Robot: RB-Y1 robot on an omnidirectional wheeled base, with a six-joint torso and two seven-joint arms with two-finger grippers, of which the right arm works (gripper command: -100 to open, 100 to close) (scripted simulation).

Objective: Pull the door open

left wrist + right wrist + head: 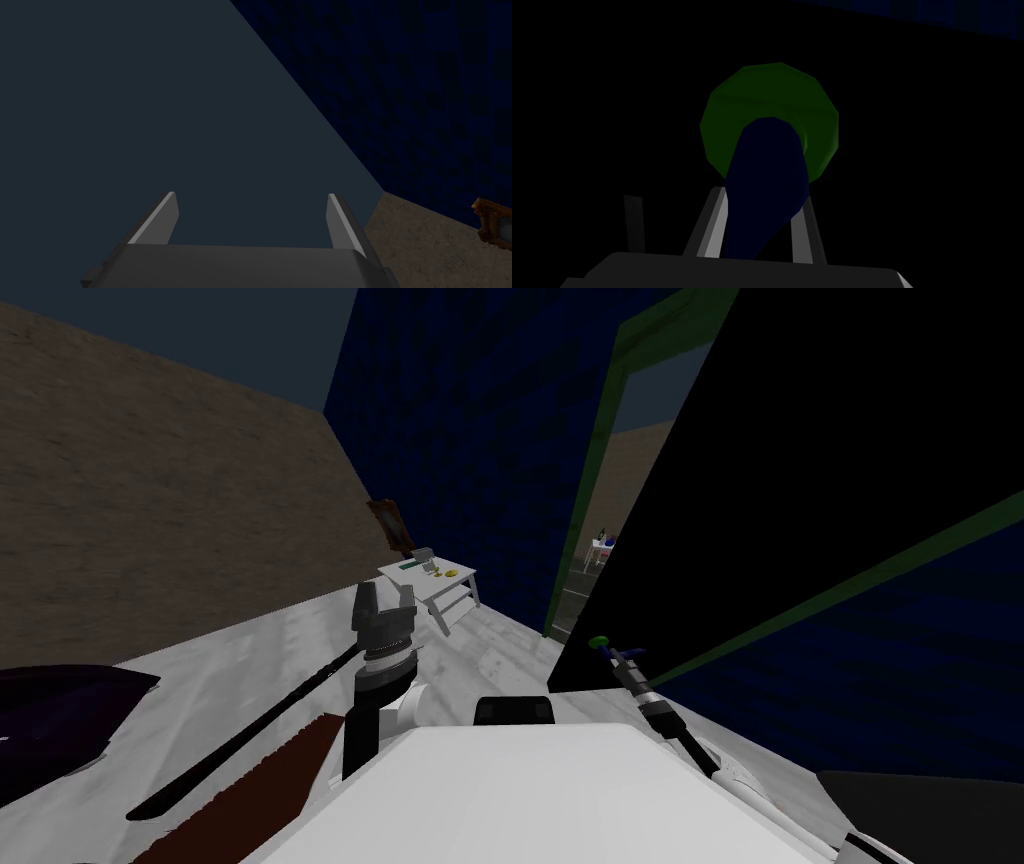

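The black door point(800, 488) fills the upper right of the head view, standing ajar from its green frame point(592, 478). At its near edge, right of centre, the right gripper point(618, 656) has its fingers point(709, 225) clamped on the sides of the dark blue lever handle point(764, 170), which stands out from a round green plate point(772, 90). The left gripper point(383, 600) is raised left of centre, fingers point(160, 217) apart with nothing between them; beyond it a small white desk point(445, 606) with small items stands by the blue wall point(470, 418), a framed picture point(390, 520) is just left of it, and a long dark bar point(250, 733) lies on the floor at lower left.
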